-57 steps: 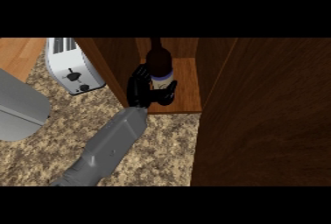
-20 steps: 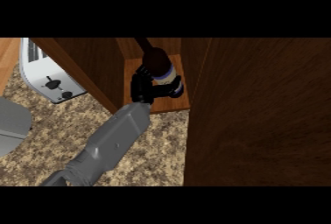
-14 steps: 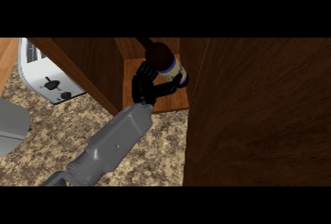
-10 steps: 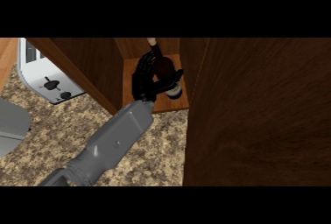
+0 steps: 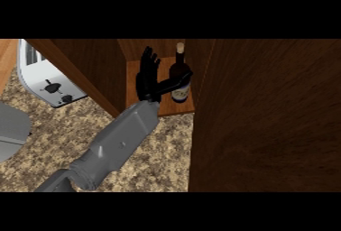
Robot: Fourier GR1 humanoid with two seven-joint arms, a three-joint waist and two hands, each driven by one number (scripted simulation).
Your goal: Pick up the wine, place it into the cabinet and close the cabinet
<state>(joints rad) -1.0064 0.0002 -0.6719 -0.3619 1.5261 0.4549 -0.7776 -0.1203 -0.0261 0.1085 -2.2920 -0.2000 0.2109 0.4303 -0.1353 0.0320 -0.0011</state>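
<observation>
The wine bottle (image 5: pixel 178 84), dark with a pale label, stands upright on the floor of the open wooden cabinet (image 5: pixel 149 54), close to its right wall. My left hand (image 5: pixel 148 77) is inside the cabinet just left of the bottle. Its fingers point straight toward the back, and only the thumb reaches across to the bottle's side. The hand is open and nothing is held in it. My grey forearm (image 5: pixel 123 135) comes in from the lower left. My right hand does not show.
The open cabinet door (image 5: pixel 266 117) fills the right side as a large dark wood panel. A white toaster (image 5: pixel 47 76) stands on the speckled counter (image 5: pixel 160 153) at the left, with a grey rounded object (image 5: pixel 10 135) at the left edge.
My left hand was curled round the wine bottle inside the cabinet. Its fingers have now straightened and let go, and the bottle stands alone on the shelf.
</observation>
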